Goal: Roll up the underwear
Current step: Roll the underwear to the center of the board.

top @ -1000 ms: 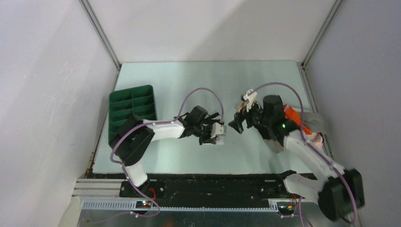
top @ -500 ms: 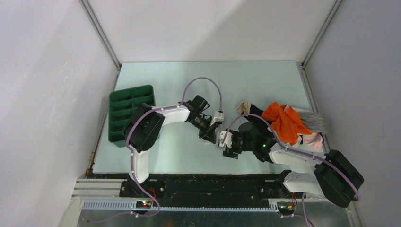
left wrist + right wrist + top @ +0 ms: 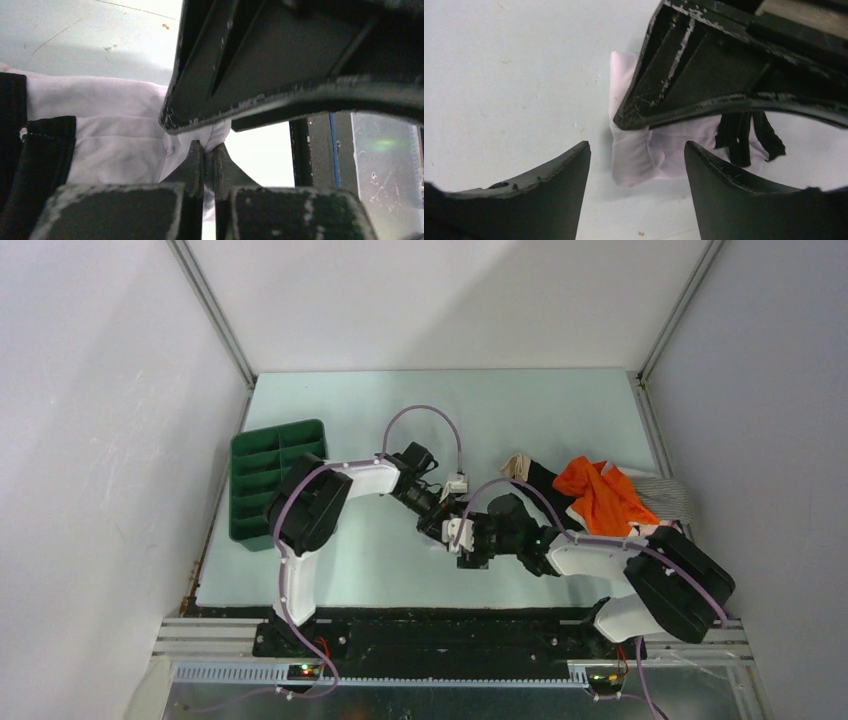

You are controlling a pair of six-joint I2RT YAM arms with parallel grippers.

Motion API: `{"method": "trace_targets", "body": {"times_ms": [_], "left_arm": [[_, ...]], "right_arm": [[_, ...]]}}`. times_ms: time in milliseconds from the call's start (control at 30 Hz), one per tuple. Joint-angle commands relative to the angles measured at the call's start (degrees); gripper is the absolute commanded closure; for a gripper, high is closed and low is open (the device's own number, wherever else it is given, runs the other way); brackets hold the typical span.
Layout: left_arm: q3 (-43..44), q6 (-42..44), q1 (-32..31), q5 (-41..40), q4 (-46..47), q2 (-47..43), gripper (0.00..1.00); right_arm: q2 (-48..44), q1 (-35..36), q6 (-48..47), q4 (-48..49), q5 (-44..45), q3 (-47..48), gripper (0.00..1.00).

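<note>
The underwear [image 3: 644,150] is a small white bundle with black trim [image 3: 744,135], lying on the pale green table in the right wrist view. My left gripper [image 3: 205,150] is shut on a fold of its white cloth [image 3: 115,130]; a black band [image 3: 45,150] shows at the left. My right gripper [image 3: 636,155] is open and empty, low over the table, its fingers either side of the bundle's near end without touching it. In the top view the two grippers [image 3: 447,525] [image 3: 462,540] meet at mid table and hide most of the bundle.
A green divided tray [image 3: 278,475] stands at the table's left edge. A pile of clothes lies at the right: an orange piece [image 3: 600,495], a grey striped piece [image 3: 668,498] and a beige piece [image 3: 515,464]. Black rails run along the near edge.
My right arm has swung down and left from near the clothes pile to sit low beside the left gripper. The left gripper has barely moved, still holding the white cloth.
</note>
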Motion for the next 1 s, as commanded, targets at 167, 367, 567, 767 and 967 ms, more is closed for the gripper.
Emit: {"method": "trace_targets", "body": {"times_ms": [167,367,567,767,967], "left_arm": [[-1.12,-5.06,1.65,-2.09,-4.50,2.60,1.00],[-3.42,-17.30,4.97,-4.33,5.99,0.11,0.82],[-12.85,-37.51,11.16,-17.42,28.77,-14.22,0.56],[-20.38,-33.65,10.91,-28.03,34.37,-30.49,0.54],[-30.05,-17.32,2.81,-34.35,37.49,-40.60,0.53]], "right_arm": [[6.72,1.07,0.58,-2.57,-4.50,6.16,0.60],[8.77,0.48,9.29,-7.66,-7.08,7.21,0.95],[11.77,-4.62,19.82,-12.49,-16.20,10.23,1.00],[22.85,-13.73,33.80,-21.22,-28.30,20.02,1.00],[35.70,-19.17,41.83,-29.93,-31.41,28.51,1.00]]}}
